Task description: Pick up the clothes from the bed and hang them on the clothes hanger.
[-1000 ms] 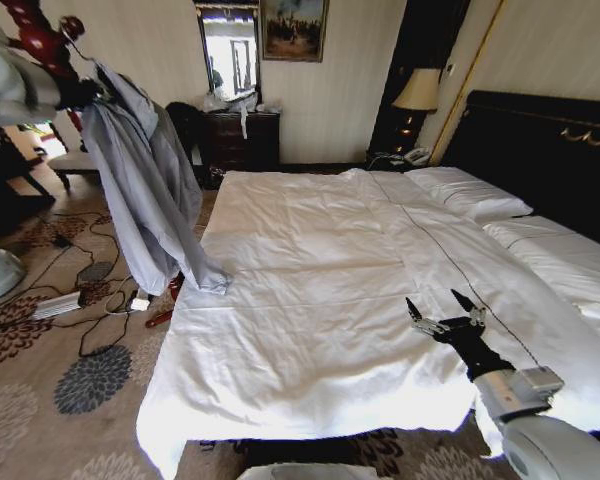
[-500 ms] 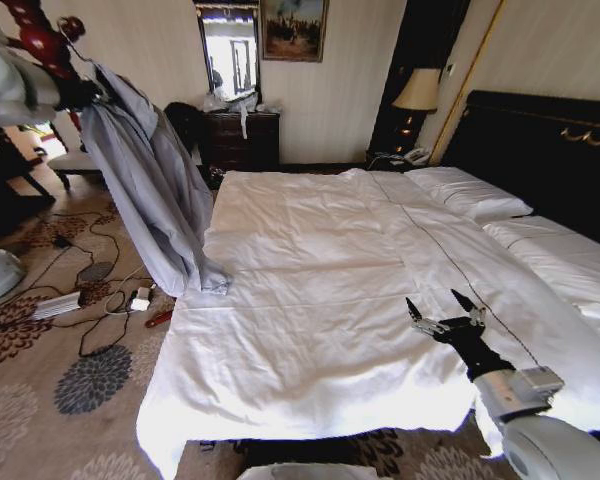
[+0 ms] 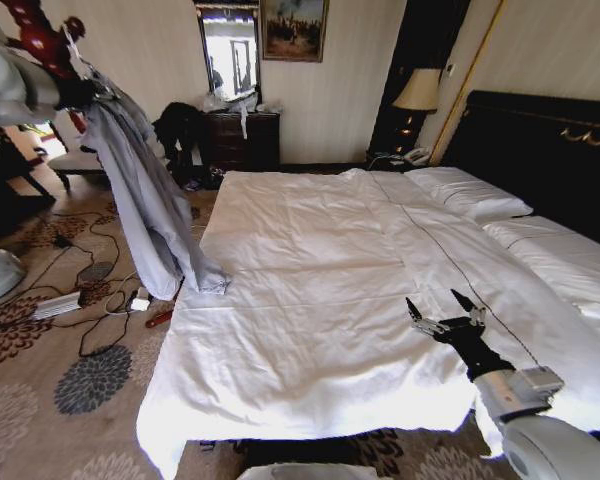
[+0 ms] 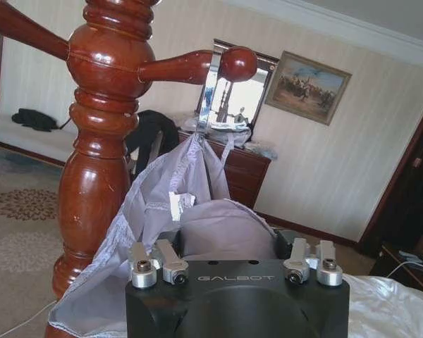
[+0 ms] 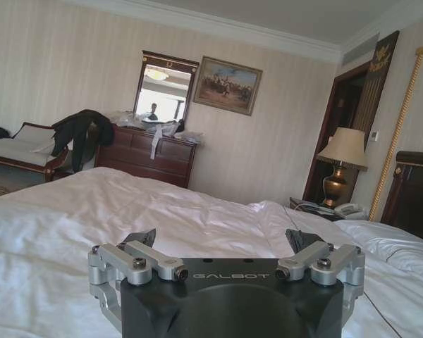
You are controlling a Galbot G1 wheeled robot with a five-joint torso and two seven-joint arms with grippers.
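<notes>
A: Where was the shirt (image 3: 145, 190)?
B: Hanging off the left side of the bed (image 3: 320, 290), up by the red-brown wooden pole (image 4: 99, 162). Its hem draped down onto the bed's left edge; the rest hung free over the patterned carpet (image 3: 70, 400).

A: And the left end effector (image 3: 80, 93)?
B: Raised high at the robot's upper left, right at the top of the shirt. In the left wrist view pale fabric bunched directly in front of it. Fingers buried in cloth; whether closed on it could not be told.

A: The hanger?
B: Its silver wire hook (image 4: 208, 88) was visible in the left wrist view, rising from the shirt's collar to just beside a peg (image 4: 197, 65) of the pole. Whether it rested on the peg was unclear. The black shoulders were covered by fabric.

A: Right arm?
B: Right end effector (image 3: 445, 305) hovered low over the white duvet near the middle of the bed, fingers spread wide, holding nothing.

A: Anything else noted?
B: A black garment (image 3: 178, 128) near the dark dresser (image 3: 242, 138) on the far wall; cables on the carpet.
</notes>
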